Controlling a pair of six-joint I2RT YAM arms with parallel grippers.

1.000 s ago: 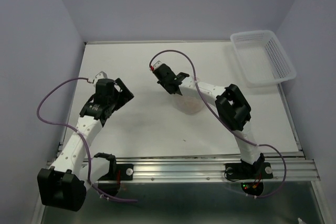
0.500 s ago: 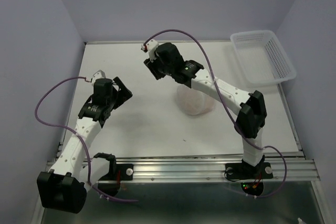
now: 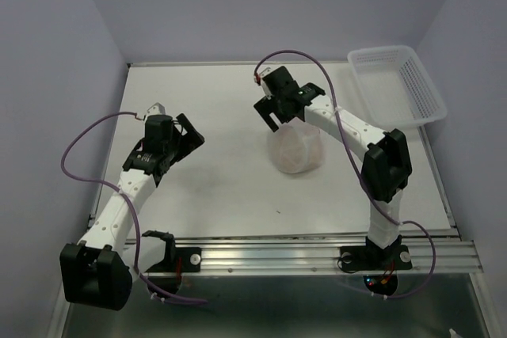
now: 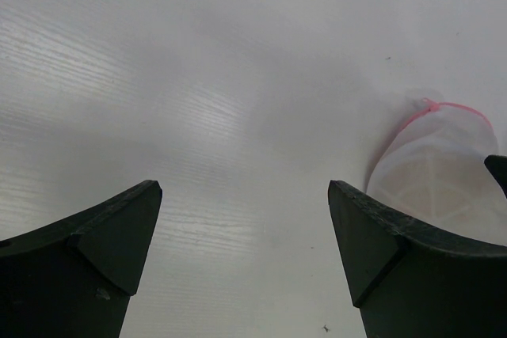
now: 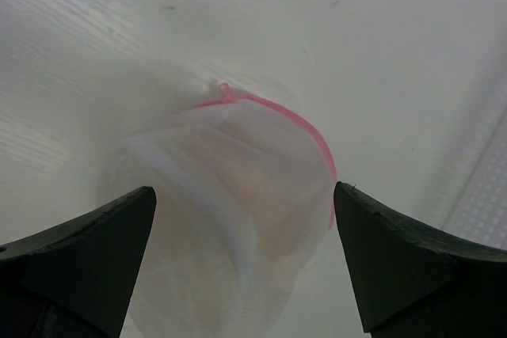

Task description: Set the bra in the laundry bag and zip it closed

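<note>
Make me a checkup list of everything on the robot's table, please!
Surface: white table, with a few tiny dark specks.
Job's things: laundry bag sits mid-table; the bra shows peach through the mesh, inside it; the pink zipper band arcs over the top and looks closed, though I cannot be sure.
Clutter: white slotted basket at the far right corner, nothing seen inside.
Grippers: left gripper open, holding nothing, apart from the bag; right gripper open over the bag, holding nothing.
Cables: purple cables loop off both arms.
Surroundings: lavender walls; metal rail along the near edge.
</note>
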